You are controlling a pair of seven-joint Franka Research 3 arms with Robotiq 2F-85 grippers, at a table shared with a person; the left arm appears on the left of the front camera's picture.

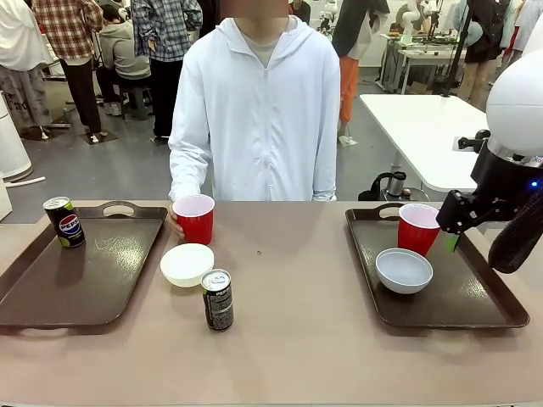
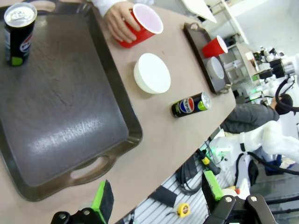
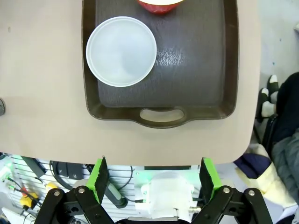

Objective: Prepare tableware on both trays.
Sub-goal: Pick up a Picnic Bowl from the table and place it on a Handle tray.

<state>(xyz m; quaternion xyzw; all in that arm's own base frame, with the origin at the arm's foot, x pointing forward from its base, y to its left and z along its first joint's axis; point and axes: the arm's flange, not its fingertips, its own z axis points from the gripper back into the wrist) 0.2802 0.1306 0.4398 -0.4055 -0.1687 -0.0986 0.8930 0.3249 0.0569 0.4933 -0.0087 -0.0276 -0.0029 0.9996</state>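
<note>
Right now, both trays are partly set and both grippers are empty.
From the left: my left gripper (image 2: 156,191) has its fingers spread wide, holding nothing, over the near edge of the table (image 1: 297,348) by the left tray (image 1: 85,271). One soda can (image 1: 64,222) stands upright in that tray's far left corner. On the bare table between the trays, a person's hand (image 2: 119,21) grips a red cup (image 1: 194,218). The cream bowl (image 1: 187,264) sits just in front of it, and a second can (image 1: 217,299) stands nearer to me. The right tray (image 1: 496,301) carries the greyish bowl (image 1: 404,270), with the other red cup (image 1: 418,227) behind it. My right gripper (image 3: 154,164) hangs high near that tray's near end, fingers spread apart, gripping nothing.
</note>
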